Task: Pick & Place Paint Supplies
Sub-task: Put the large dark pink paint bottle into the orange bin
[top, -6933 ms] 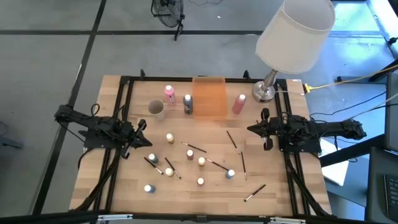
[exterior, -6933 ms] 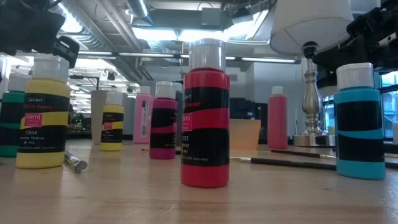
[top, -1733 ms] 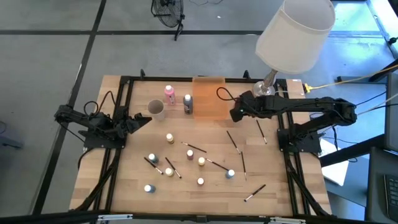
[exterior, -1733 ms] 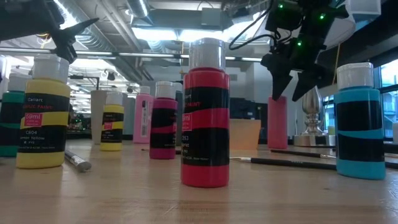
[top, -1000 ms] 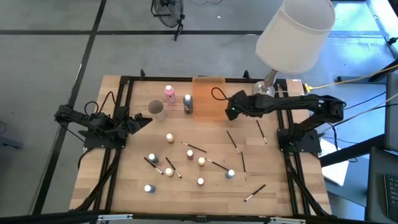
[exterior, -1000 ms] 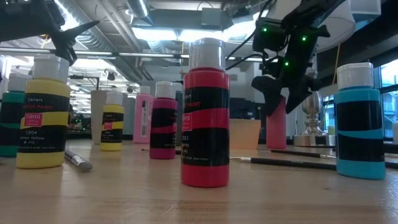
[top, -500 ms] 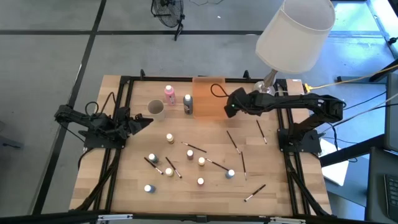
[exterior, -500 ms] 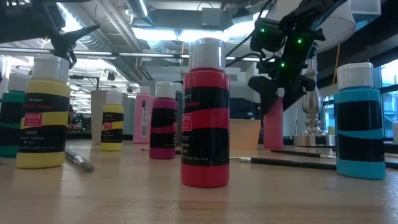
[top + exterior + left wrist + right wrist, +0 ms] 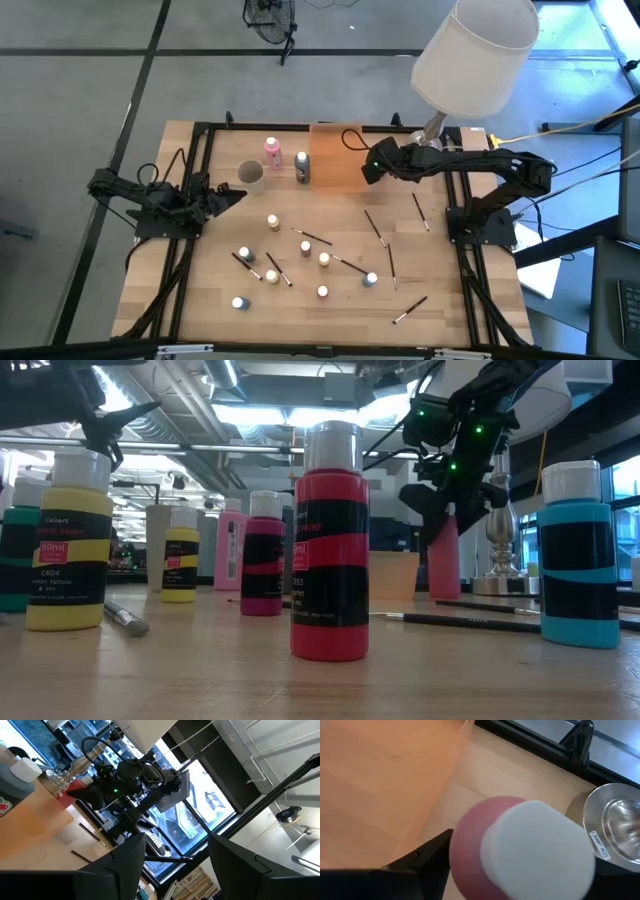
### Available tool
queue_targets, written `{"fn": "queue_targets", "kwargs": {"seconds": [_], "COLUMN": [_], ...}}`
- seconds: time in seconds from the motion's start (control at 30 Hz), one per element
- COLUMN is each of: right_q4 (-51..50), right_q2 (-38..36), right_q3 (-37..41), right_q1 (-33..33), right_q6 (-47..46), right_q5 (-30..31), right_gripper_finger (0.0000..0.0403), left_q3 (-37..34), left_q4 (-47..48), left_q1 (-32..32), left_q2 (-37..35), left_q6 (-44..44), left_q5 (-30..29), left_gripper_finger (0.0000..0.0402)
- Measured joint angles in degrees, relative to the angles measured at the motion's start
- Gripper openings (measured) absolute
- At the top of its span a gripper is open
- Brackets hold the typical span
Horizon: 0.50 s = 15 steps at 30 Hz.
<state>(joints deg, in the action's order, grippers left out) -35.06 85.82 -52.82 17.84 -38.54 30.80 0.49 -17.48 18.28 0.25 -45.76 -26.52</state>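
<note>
A tall pink bottle point(image 9: 443, 565) with a white cap point(image 9: 540, 847) stands upright on the table's far right, next to the lamp's metal base point(image 9: 425, 148). My right gripper point(image 9: 460, 520) is over it, open, one finger on each side of its upper body; in the high view the gripper point(image 9: 372, 165) hides the bottle. My left gripper point(image 9: 232, 196) hangs open above the table's left side, holding nothing. Several tiny capped bottles point(image 9: 305, 248) and thin dark brushes point(image 9: 372, 224) lie over the table's middle. My right gripper straddles the pink bottle's upper body point(image 9: 470, 855) just below the cap, coming from above at a slant from the table's right. I cannot tell whether its fingers point(image 9: 427, 857) touch the bottle. The bottle stands upright on the table.
An orange see-through box point(image 9: 335, 157) stands at the far middle, just left of the right gripper. A cup point(image 9: 251, 175), a pink bottle point(image 9: 272, 150) and a dark bottle point(image 9: 302, 166) stand left of it. The big white lampshade point(image 9: 470, 55) overhangs the far right corner.
My right gripper has crept a little toward the table's far edge and now has the pink bottle between its fingers. The bottle has stayed where it was.
</note>
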Motion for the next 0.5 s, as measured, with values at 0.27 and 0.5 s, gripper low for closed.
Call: {"fn": "queue_targets", "kwargs": {"seconds": [0.27,0.5], "right_q4": [0.1,-0.3], "right_q2": [0.0,-0.1], "right_q3": [-0.1,-0.1], "right_q1": [0.2,0.1], "right_q6": [0.1,0.4], "right_q5": [-1.5,-2.1], "right_gripper_finger": [0.0207,0.0204], "left_q3": [0.0,0.0], "left_q4": [1.3,1.4], "left_q1": [0.0,0.0], "left_q2": [0.0,0.0], "left_q6": [0.0,-0.1], "left_q5": [0.0,0.0], "left_gripper_finger": [0.0212,0.0214]}}
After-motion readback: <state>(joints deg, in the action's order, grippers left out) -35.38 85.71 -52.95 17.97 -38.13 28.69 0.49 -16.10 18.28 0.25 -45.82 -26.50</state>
